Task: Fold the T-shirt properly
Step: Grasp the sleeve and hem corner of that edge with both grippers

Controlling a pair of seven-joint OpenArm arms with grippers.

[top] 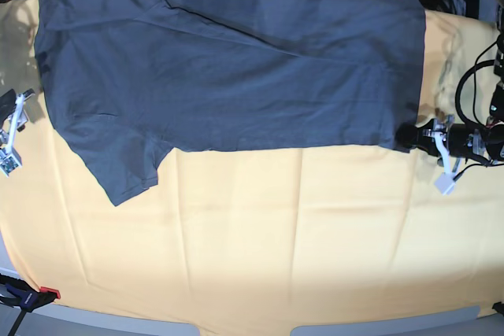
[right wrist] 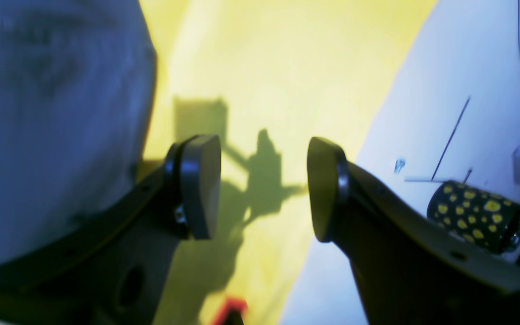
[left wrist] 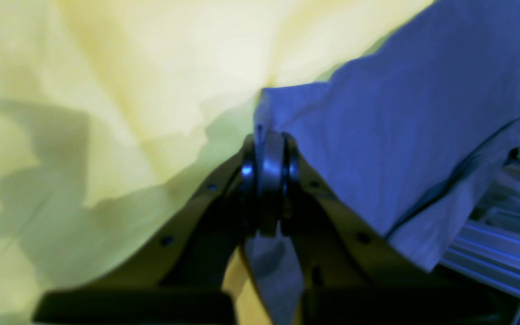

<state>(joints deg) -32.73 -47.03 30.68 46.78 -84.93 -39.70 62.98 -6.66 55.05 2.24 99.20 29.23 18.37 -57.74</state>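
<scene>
Clenched on a corner of the T-shirt (left wrist: 404,117), the left tool (left wrist: 266,153) has its pads pressed together with a strip of blue-grey cloth running down between them. Beyond that corner lies the yellow cloth (left wrist: 129,67), creased and shadowed. Seen from the base view, this tool (top: 417,138) sits at the shirt's (top: 236,68) lower hem corner, at the garment's edge. The shirt lies spread flat across the far half of the table (top: 102,322), one sleeve pointing toward the near side. Released, the right tool (right wrist: 263,187) has its pads well apart with only yellow cloth (right wrist: 264,67) between them; the shirt (right wrist: 52,113) lies just beside its one finger.
</scene>
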